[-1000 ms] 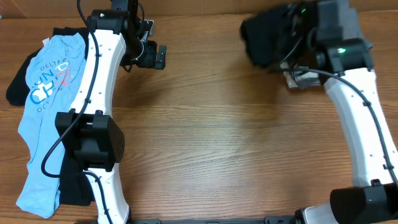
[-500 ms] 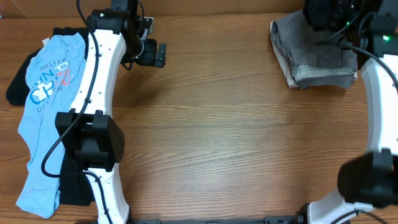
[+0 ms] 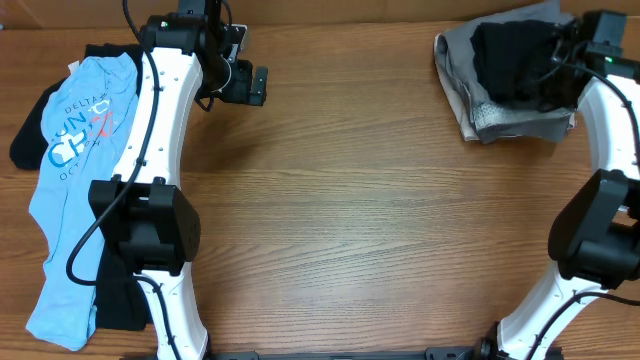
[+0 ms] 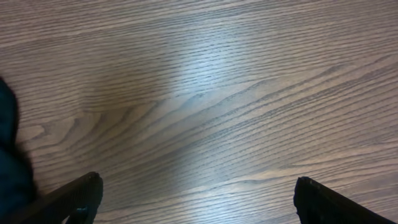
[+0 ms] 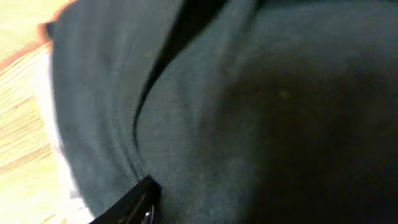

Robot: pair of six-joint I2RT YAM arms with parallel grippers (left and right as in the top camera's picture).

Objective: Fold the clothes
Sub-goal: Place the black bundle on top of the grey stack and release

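Black garment on grey one, upper right

A black garment [image 3: 508, 62] is seen at the upper right of the overhead frame, lying on a grey garment [image 3: 505, 118]. The right gripper [image 3: 560, 55] is placed right at it; whether its jaws are parted or closed cannot be told. The left gripper [image 3: 245, 85] is held wide apart over the bare table [image 3: 350, 220], upper left. A light blue printed T-shirt [image 3: 65, 200] is spread at the left edge.

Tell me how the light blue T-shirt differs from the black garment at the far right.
The light blue T-shirt carries printed lettering; the black garment looks plain. The T-shirt lies stretched out long, the black garment sits compact. The T-shirt overlaps another black piece; the black garment rests on grey garments. Both are soft clothes.
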